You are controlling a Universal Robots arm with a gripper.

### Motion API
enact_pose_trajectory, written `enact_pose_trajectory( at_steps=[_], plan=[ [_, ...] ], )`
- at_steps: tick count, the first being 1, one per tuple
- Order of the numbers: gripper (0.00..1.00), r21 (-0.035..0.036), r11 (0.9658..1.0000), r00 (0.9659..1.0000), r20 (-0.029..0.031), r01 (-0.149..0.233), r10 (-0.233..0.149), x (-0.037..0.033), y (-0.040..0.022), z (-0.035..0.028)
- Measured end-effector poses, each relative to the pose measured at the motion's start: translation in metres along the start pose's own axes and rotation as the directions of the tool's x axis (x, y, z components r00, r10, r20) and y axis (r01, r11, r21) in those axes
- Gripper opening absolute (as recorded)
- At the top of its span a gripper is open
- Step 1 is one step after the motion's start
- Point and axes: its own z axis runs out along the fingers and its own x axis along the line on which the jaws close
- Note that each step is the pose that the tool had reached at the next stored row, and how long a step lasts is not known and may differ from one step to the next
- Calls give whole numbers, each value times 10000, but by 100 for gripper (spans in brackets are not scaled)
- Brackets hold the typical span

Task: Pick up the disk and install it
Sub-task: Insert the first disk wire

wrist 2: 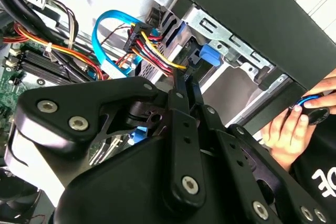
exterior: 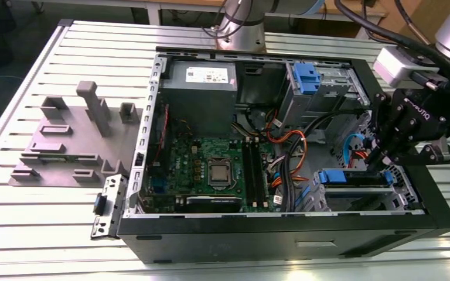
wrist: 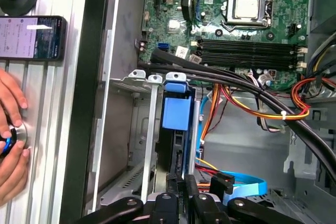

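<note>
The disk [wrist: 177, 113] stands on edge in the drive bay of the open computer case [exterior: 287, 225], its blue carrier front facing the motherboard. In the exterior view the disk [exterior: 342, 177] lies in the bay at the case's right front corner. My gripper [wrist: 181, 179] reaches in from the disk's rear end, its black fingers [wrist: 172, 182] closed on the thin edge. In the second wrist view the gripper [wrist 2: 185, 80] narrows to a point beside the disk's blue tab [wrist 2: 207, 53]. Seen from outside, the gripper [exterior: 375, 158] hangs over the case's right wall.
Orange, yellow and black cable bundles [wrist: 252, 106] and a blue data cable [wrist 2: 105, 30] run close by the bay. A smaller blue clip [exterior: 307, 79] sits in the upper bay, beside a grey metal box [exterior: 200, 82]. A person's hand [wrist 2: 286, 129] rests outside the case, near a phone [wrist: 31, 38].
</note>
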Motion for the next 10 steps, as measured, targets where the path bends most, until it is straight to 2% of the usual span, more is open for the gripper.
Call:
enact_pose_trajectory(
  at_steps=[5, 10],
  plan=[
    [17, -46, 9993, 9993, 34, -359, 359, 3, 2, 8],
    [17, -53, 9991, 9990, 129, -427, 428, 48, 4, 21]
  ],
)
